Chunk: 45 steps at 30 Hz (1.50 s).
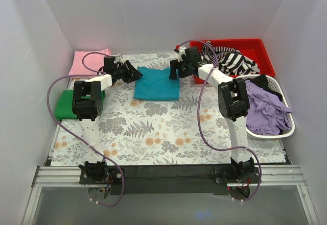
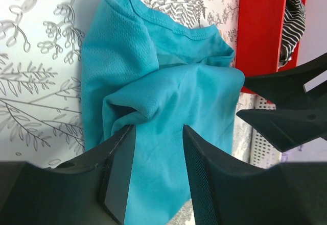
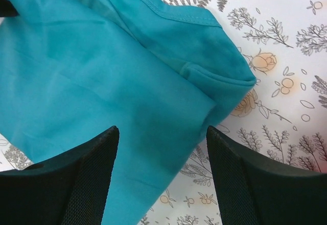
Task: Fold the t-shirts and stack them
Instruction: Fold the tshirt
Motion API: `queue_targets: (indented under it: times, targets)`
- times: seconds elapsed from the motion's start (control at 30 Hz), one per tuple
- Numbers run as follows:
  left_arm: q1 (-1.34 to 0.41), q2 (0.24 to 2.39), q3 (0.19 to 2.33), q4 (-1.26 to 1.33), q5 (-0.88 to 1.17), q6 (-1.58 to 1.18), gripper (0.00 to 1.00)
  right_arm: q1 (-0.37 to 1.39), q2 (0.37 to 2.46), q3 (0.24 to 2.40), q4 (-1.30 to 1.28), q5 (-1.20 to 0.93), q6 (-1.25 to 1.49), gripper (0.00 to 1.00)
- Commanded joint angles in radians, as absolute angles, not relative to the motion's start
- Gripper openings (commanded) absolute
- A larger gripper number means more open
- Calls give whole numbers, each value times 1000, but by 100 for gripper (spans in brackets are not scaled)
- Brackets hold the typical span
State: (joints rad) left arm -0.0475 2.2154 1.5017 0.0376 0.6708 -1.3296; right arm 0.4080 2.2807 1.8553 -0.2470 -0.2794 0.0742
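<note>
The left fingers (image 2: 120,174) and right fingers (image 3: 76,184) stand parted, gripping nothing, over opposite edges of the teal t-shirt (image 1: 156,84).

My left arm (image 1: 87,100) goes up from the near edge, bends at the elbow and reaches far out, turning a bit to the right. My right arm (image 1: 232,100) goes up the same way, bends and reaches far out, turning to the left. My left gripper (image 2: 156,133) has its fingers (image 2: 120,174) apart. My right gripper (image 3: 162,133) has its fingers (image 3: 82,184) wide apart. The two grippers point at each other, near but not touching.
</note>
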Motion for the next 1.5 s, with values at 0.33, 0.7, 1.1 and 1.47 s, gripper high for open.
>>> queue_targets:
  times: [0.33,0.7,1.1,1.47]
  targets:
    - [-43,2190,1516,104,539,-1143,41,376,2338,1894,-235,-305,78,76]
    - [-44,2224,1525,132,549,-1134,41,376,2365,1928,-227,-334,95,75]
    - [-46,2237,1534,184,647,-1200,36,385,2338,1887,-209,-348,109,62]
    - [-48,2171,1519,187,649,-1203,22,390,2275,1858,-198,-342,104,1]
